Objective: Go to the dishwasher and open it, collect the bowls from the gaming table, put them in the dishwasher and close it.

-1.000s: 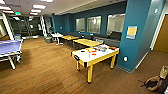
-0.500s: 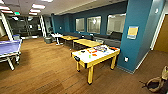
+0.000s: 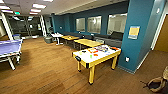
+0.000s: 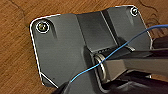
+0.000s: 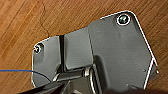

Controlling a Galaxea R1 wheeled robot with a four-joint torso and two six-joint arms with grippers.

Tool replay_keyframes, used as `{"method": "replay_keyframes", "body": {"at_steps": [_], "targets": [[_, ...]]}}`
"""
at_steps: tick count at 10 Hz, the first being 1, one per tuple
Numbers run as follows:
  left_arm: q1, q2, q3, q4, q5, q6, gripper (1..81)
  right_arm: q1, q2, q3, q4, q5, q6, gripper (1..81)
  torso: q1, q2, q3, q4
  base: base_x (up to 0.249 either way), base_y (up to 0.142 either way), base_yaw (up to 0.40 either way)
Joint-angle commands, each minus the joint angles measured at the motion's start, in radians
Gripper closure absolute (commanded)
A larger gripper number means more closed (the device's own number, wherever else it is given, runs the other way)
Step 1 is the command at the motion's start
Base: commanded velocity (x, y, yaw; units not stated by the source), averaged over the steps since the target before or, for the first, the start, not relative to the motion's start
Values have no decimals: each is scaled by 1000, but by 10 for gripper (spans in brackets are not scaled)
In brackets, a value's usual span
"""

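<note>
Where wood floor (image 3: 50,72) spreads, yellow-sided gaming table (image 3: 96,56).

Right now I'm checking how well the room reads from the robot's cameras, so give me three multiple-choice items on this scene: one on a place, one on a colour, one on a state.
1. Where does the blue table-tennis table stand in the head view?
A. at the picture's left edge
B. behind the teal pillar
C. against the windows

2. What colour are the legs and sides of the white-topped gaming table?
A. red
B. yellow
C. grey

3. What is the state of the white top of that gaming table?
A. folded up
B. covered by a cloth
C. carrying small coloured items

Answers: 1 A, it shows at the left over the brown wooden floor. 2 B, the legs and side panels are yellow. 3 C, small coloured things lie scattered on the top; they are too small to identify.
</note>
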Motion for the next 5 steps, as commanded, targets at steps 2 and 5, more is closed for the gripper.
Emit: {"method": "replay_keyframes", "body": {"at_steps": [2, 5], "targets": [[-48, -4, 1, -4, 49, 7, 10, 52, 4, 3, -8, -42, -3, 10, 0, 0, 0, 0, 81, 0, 0], [-48, -4, 1, -4, 49, 7, 10, 52, 4, 3, -8, -42, -3, 10, -1, 0, 0, 0, 113, 0, 0]]}}
